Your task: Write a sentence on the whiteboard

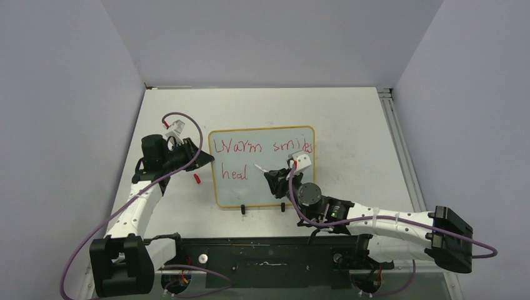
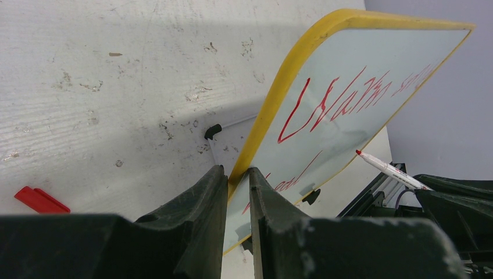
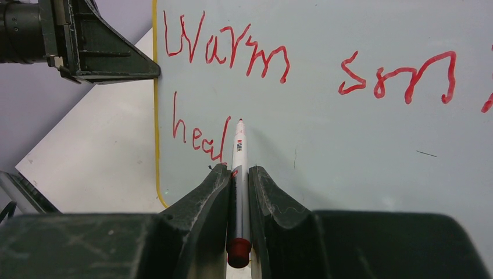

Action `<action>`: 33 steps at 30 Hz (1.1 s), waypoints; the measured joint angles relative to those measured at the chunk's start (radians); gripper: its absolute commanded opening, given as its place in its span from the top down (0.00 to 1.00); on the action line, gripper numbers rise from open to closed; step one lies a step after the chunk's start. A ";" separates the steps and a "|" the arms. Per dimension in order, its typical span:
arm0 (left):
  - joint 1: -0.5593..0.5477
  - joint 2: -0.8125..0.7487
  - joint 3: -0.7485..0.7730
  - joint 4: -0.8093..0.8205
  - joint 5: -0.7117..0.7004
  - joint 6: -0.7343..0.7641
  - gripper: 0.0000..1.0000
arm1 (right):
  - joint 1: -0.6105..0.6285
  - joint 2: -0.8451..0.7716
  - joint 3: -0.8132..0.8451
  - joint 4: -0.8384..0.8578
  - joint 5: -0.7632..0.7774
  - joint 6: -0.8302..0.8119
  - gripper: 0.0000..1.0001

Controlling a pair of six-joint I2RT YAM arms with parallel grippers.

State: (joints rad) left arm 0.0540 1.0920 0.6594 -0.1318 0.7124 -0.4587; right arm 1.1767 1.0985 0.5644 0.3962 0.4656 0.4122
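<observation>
**Writing in progress: second line begun**

The whiteboard [image 1: 250, 190] rests tilted on its small black feet near the middle of the worktop [image 1: 350, 119], with its writing face turned toward the arms. The left gripper [image 2: 237, 177] is closed narrowly on the yellow frame at the board's left edge, steadying it. The right gripper [image 3: 237, 174] clamps a white marker [image 3: 239, 145] lengthwise between its fingers, red tip forward. The sentence [image 1: 237, 147] reads "Warm smiles" on the upper line and "heal" on the lower. The marker tip lies just beside the final "l"; whether it touches the surface cannot be told. A red cap [image 1: 197, 179] lies on the worktop just left of the board, near the left gripper.

Judged from the writing, the step in hand is the space after "heal", since nothing follows that word. The next move calls for carrying the tip rightward along the lower line with light, even contact. The left gripper must resist the push so the board neither tips nor slides.
</observation>
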 measured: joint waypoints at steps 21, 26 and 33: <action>0.000 0.000 0.000 0.000 0.000 0.000 0.81 | -0.012 -0.022 -0.027 -0.032 0.043 0.003 0.95; 0.000 0.000 0.000 0.000 0.000 0.000 0.81 | -0.012 -0.021 -0.040 -0.033 0.044 0.012 0.95; 0.000 0.000 0.000 0.000 0.000 0.000 0.81 | -0.012 -0.022 -0.052 -0.044 0.043 0.039 0.95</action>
State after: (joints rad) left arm 0.0536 1.0920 0.6594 -0.1322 0.7120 -0.4587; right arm 1.1645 1.0767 0.5121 0.3523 0.5091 0.4515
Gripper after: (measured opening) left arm 0.189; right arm 0.153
